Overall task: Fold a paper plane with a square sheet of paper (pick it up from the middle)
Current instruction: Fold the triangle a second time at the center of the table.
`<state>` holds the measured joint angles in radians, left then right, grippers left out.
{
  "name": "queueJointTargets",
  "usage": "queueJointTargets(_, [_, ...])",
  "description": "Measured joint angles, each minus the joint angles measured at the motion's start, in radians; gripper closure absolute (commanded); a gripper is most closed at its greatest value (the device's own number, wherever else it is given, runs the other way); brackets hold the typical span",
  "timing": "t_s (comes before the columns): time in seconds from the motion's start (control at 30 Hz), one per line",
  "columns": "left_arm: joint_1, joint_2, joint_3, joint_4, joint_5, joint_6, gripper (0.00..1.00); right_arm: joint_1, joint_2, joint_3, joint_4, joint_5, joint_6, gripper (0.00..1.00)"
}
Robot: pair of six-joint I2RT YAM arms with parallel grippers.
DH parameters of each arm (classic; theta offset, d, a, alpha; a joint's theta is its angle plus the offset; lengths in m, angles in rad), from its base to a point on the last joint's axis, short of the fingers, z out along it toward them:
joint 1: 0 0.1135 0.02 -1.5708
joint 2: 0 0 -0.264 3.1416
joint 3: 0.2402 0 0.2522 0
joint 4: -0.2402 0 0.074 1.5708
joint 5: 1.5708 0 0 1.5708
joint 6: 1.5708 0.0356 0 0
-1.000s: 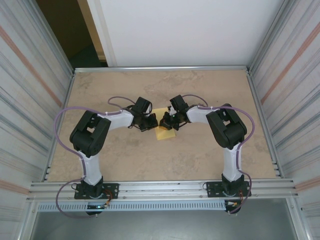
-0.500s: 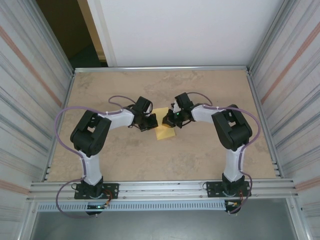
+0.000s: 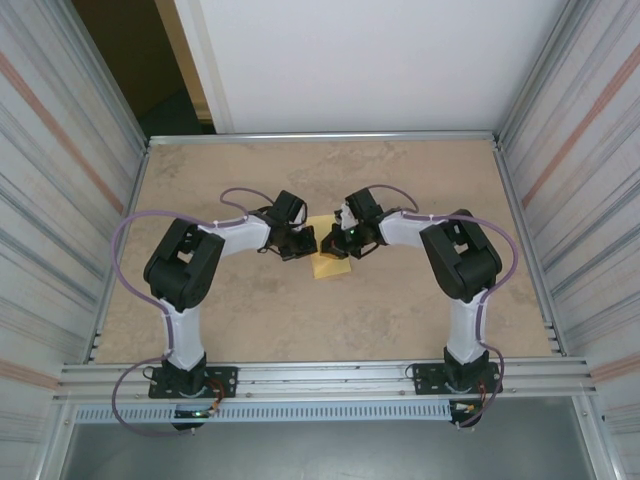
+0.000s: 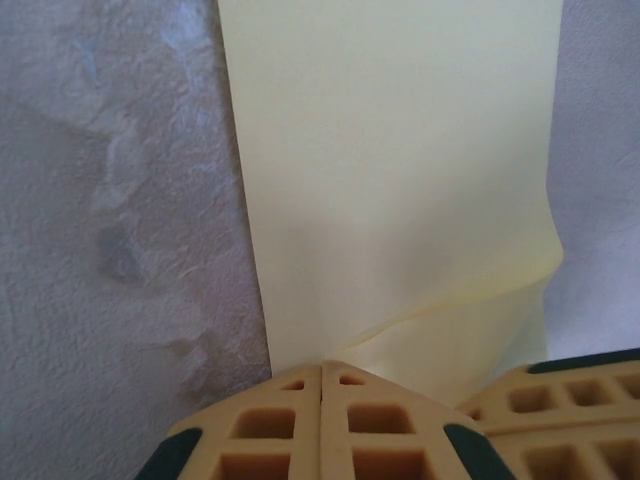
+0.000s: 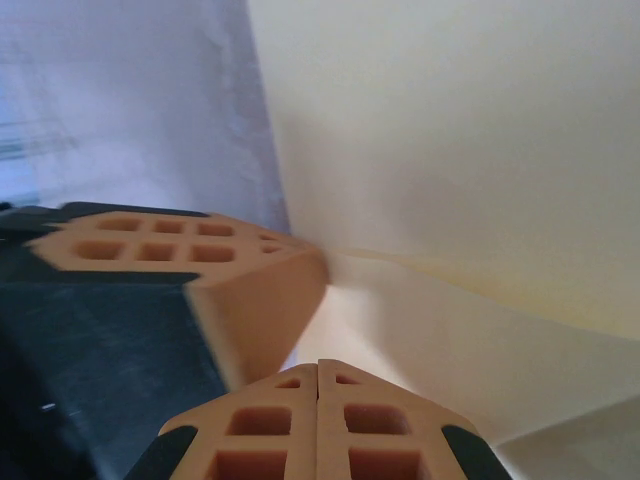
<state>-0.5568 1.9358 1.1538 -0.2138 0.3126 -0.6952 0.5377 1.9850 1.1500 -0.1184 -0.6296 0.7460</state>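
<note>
The yellow sheet (image 3: pixel 331 267) is seen mid-table (image 3: pixel 400 320), buckled along one edge. Left gripper (image 3: pixel 309 243) and right gripper (image 3: pixel 333 241) are brought tip to tip over it, both jaws pressed together.

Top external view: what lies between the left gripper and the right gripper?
The square sheet of paper lies there: its yellow far part shows in the narrow gap between the left gripper and the right gripper.

Top camera, fixed above and behind the arm bases (image 3: pixel 190 380), looks down over the whole tabletop (image 3: pixel 400 310); both wrist cameras sit very close (angled downward) — all three share the yellow paper (image 3: pixel 331 267).
</note>
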Motion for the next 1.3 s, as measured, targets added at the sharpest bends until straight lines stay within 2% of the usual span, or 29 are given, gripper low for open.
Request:
queueJointTargets(0.23, [0.000, 0.005, 0.011, -0.014, 0.000, 0.016, 1.00, -0.010, 0.018, -0.016, 0.021, 0.000, 0.002, 1.00])
queueJointTargets(0.63, [0.000, 0.015, 0.028, -0.029, 0.000, 0.019, 1.00, -0.035, 0.007, -0.109, 0.168, -0.043, 0.008, 1.00])
queueJointTargets(0.9, [0.001, 0.017, 0.031, -0.031, 0.000, 0.024, 1.00, -0.090, -0.078, -0.172, 0.151, -0.003, 0.006, 1.00])
queueJointTargets(1.03, [0.001, 0.023, 0.042, -0.044, 0.003, 0.042, 1.00, -0.058, -0.111, -0.131, 0.129, 0.022, 0.000, 1.00])
queueJointTargets(1.3, [0.001, 0.042, 0.071, -0.056, 0.013, 0.075, 1.00, -0.008, -0.060, -0.074, 0.133, 0.024, 0.000, 1.00])
